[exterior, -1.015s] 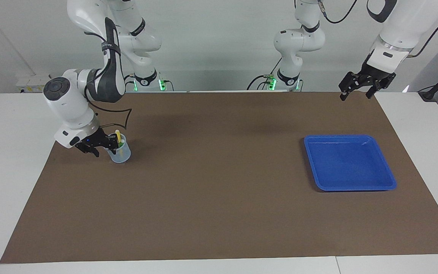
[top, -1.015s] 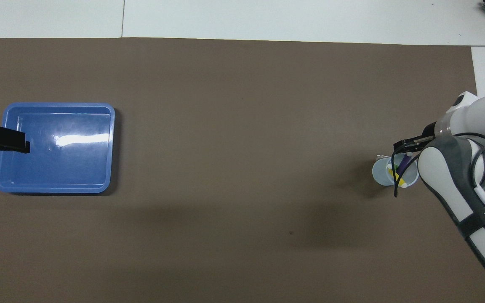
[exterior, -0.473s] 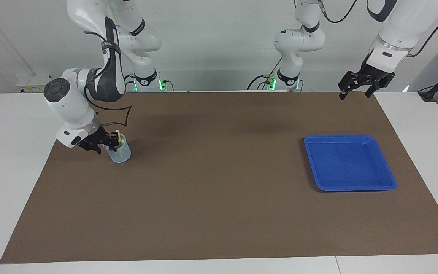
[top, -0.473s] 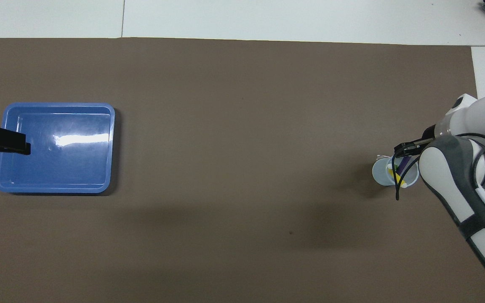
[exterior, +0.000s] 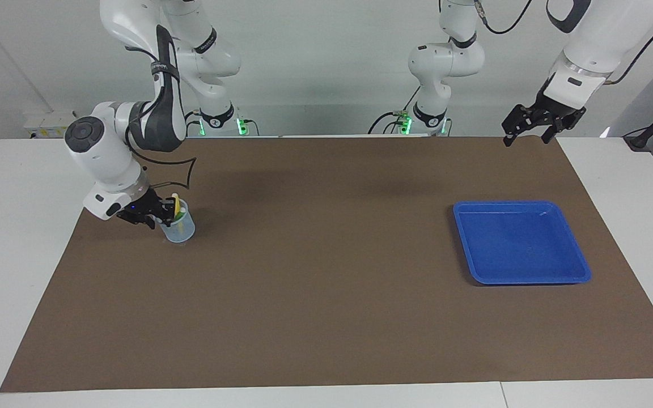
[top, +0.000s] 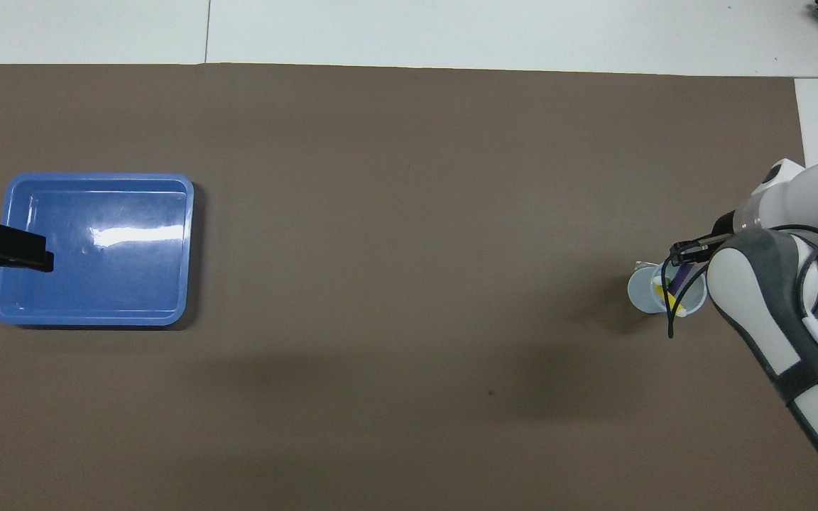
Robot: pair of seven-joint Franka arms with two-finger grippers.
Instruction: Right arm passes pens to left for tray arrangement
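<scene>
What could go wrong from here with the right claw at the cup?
1. The right claw is at the rim of the light translucent cup; a sideways pull could tip or drag it.
2. The pens stand bunched together, so it may catch two, or the yellow pen may slip.
3. The left claw waits high, near the blue tray and away from the cup: a long handover for a slim pen.

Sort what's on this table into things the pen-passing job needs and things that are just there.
Job:
- pens, standing in the cup
- translucent cup
- blue tray, nothing in it
- right end effector, at the cup
- left end effector, open, waiting raised near the tray

Just there:
- brown mat
</scene>
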